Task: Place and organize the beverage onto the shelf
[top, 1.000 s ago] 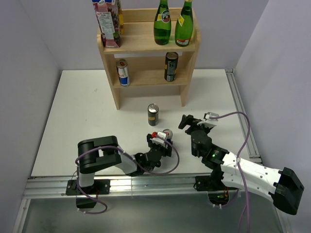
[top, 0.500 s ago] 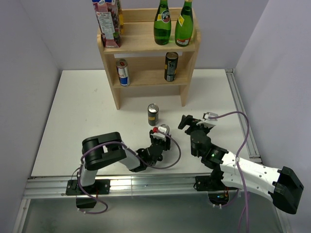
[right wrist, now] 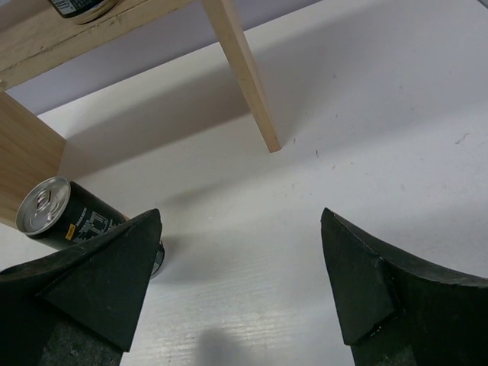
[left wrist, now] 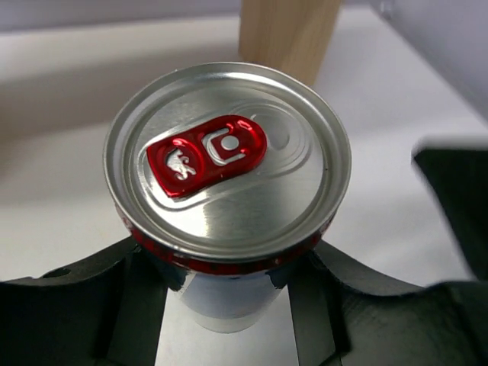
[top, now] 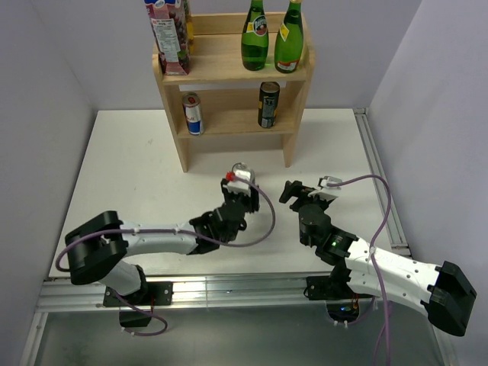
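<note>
Left hand (top: 238, 189) nearer shelf (top: 300, 114); can (left wrist: 227, 160) in its grip

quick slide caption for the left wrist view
Left pincer shut on a silver can with a red pull tab, a wooden shelf leg behind it

Left arm (top: 152, 242), right arm (top: 396, 271): white links, black joints, purple cables (top: 389, 210) (seemingly a green light).

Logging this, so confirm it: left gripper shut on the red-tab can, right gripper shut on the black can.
Wrong on the right gripper: open and empty, the black can standing beside it, per the right wrist view. The left gripper does grip the red-tab can.
</note>
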Action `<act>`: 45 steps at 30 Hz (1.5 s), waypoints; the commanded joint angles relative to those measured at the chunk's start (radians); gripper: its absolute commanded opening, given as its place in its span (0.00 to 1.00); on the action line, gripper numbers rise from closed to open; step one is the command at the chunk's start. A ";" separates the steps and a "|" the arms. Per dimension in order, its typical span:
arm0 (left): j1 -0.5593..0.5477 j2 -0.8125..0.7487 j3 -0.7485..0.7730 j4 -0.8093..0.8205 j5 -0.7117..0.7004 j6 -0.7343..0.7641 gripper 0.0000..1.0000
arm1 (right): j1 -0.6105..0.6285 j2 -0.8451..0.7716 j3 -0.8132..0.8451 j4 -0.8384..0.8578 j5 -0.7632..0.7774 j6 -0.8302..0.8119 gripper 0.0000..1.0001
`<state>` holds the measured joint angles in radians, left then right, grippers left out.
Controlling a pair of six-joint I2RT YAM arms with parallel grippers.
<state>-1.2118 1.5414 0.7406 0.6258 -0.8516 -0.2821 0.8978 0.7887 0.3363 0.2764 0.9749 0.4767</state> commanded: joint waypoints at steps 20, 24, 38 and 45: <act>0.489 0.111 0.651 -0.270 0.214 0.144 0.00 | -0.007 -0.032 -0.006 0.032 0.012 0.019 0.92; 0.508 0.135 0.680 -0.284 0.220 0.136 0.00 | -0.005 -0.034 -0.006 0.032 0.010 0.016 0.92; 0.569 0.184 0.704 -0.298 0.214 0.113 0.00 | -0.007 -0.023 -0.005 0.037 0.008 0.010 0.92; 0.580 0.184 0.697 -0.295 0.210 0.107 0.07 | -0.007 -0.022 -0.005 0.035 0.011 0.014 0.92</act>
<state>-0.6434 1.7397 1.3861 0.2562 -0.6392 -0.1688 0.8967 0.7673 0.3344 0.2768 0.9638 0.4816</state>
